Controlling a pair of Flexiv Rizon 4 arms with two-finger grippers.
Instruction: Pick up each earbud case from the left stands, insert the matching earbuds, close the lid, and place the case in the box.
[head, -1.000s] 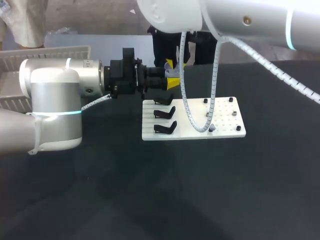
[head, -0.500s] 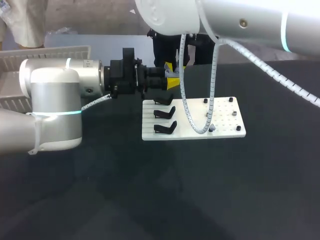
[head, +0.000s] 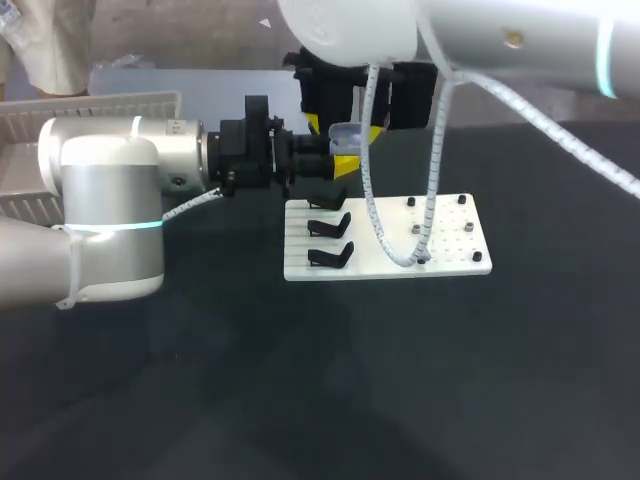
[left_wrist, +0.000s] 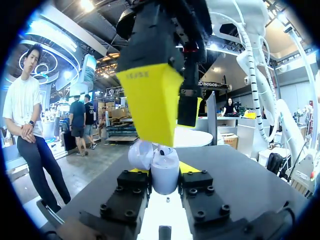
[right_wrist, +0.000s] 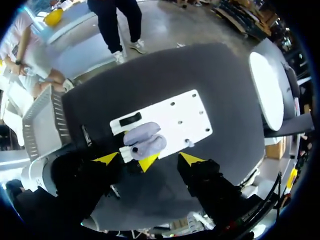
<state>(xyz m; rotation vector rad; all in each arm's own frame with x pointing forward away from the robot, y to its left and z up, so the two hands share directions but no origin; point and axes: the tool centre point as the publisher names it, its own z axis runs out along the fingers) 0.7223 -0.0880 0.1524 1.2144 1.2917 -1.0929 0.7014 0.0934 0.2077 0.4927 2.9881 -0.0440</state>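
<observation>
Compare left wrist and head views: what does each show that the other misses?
Left wrist only: both left gripper fingers pressing the pale lilac plastic earbud case from two sides, lid open. Head only: the whole white drilled board with three empty black stands, and the slatted grey box at far left. Both: the case, with the right gripper hanging just above it.

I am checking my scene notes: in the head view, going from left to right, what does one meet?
Left arm → three black stands on the white board's left part → small pegs on its right part.
</observation>
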